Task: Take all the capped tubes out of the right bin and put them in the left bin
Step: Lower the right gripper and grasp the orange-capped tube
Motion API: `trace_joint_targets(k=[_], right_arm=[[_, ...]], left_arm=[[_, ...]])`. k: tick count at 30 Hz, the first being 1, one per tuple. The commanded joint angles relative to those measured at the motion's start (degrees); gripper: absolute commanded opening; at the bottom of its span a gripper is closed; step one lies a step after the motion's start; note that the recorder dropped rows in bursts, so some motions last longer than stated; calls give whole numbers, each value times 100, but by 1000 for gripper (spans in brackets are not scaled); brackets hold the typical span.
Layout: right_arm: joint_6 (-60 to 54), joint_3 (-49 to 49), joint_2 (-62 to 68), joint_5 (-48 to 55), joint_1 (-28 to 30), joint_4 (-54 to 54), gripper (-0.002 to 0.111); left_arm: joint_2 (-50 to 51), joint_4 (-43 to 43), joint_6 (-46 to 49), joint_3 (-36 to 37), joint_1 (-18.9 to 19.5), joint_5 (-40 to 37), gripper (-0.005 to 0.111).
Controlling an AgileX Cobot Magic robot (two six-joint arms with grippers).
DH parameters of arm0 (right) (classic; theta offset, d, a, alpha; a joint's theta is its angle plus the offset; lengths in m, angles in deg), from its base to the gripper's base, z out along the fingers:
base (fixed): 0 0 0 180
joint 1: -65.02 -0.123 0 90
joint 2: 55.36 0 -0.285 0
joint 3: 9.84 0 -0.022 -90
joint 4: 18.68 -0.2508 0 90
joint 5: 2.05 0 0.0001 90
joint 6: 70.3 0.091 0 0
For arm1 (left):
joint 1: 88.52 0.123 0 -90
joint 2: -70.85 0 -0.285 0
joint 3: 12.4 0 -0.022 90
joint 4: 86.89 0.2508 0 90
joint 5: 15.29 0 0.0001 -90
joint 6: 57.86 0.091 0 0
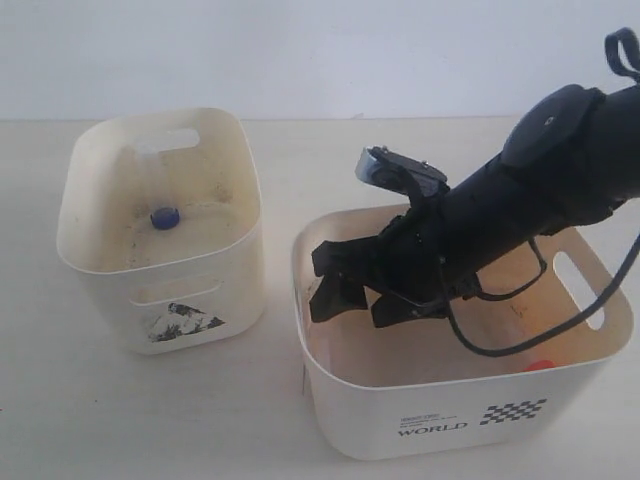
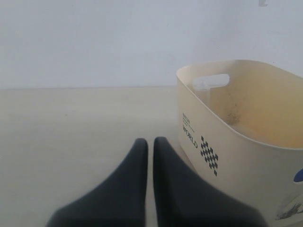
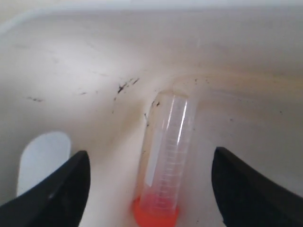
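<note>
One capped tube, the orange-capped tube (image 3: 165, 142), lies on the floor of the right bin (image 1: 450, 420), framed between the fingers of my right gripper (image 3: 150, 156). Its cap points back toward the wrist and its clear end points away from the fingertips. The fingers are spread wide with a gap on each side of the tube, touching nothing. I judge this as lining up so they can close across the barrel.

A blue-capped tube (image 1: 165, 216) sits in the left bin (image 1: 100, 290), well off to the far side of that gripper. My left gripper (image 2: 150, 146) is parked well above the table, its fingers all but pressed together and holding nothing.

The wrist view does not show how high the fingertips are above the tube. From outside, the arm covers most of the bin floor and only a sliver of orange shows behind the front wall. I cannot find the other blue-capped tube.
</note>
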Motion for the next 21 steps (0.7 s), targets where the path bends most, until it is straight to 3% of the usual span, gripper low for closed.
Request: trace_joint_targets(k=[1,21], right_arm=[[-53,16,227,-169,-81,-15,67],[-25,16,677,-270,-126,-1,75]], left_arm=[[3,-36,-54,-21,2,36,4],[3,-36,-54,-21,2,36,4]])
